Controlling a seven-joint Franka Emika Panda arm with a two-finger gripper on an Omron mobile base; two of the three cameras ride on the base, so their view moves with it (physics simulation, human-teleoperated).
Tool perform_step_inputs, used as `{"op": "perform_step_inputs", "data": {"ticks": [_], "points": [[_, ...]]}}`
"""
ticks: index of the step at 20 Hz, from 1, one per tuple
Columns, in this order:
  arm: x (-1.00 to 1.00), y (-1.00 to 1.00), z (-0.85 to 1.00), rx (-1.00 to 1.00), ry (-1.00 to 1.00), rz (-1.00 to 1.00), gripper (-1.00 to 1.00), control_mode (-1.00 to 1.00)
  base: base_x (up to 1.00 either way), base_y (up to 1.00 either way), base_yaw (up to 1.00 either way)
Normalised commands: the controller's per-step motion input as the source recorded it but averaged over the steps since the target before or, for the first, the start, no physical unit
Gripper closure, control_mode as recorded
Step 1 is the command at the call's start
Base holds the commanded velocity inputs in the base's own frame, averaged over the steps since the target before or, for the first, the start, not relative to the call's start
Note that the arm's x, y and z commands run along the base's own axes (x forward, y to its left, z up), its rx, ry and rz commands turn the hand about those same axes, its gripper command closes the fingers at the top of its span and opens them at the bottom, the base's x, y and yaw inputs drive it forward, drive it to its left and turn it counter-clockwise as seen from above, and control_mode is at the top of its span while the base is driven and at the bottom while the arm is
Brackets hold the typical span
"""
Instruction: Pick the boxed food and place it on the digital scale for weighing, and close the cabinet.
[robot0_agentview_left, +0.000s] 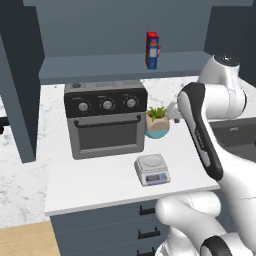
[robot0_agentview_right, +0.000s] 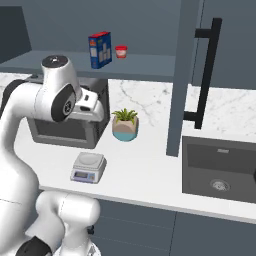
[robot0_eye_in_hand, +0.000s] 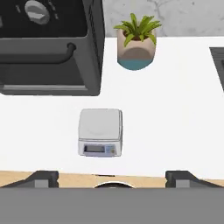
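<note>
Boxed food (robot0_agentview_right: 100, 49): one; digital scale (robot0_eye_in_hand: 100, 132): one.

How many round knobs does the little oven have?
3. They sit in a row across the toaster oven's black top panel: left knob, middle knob, right knob. None look hidden.

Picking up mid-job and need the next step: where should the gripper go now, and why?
Probably raise the open gripper toward the box. The box stands upright on the open cabinet shelf, the scale platter is bare, and the hand looks down at the counter, holding nothing.
</note>
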Motion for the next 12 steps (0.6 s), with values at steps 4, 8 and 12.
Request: {"op": "perform_step_inputs", "data": {"ticks": [4,8,12], "points": [[-0.44,0.11,0.62,-0.01,-0.39,-0.04,-1.0,-1.0,0.0,0.0,0.0],[-0.38,0.01,0.72,0.0,-0.38,-0.01,-1.0,-1.0,0.0,0.0,0.0],[-0.32,0.07,0.7,-0.01,-0.26,0.0,-1.0,-1.0,0.0,0.0,0.0]]}}
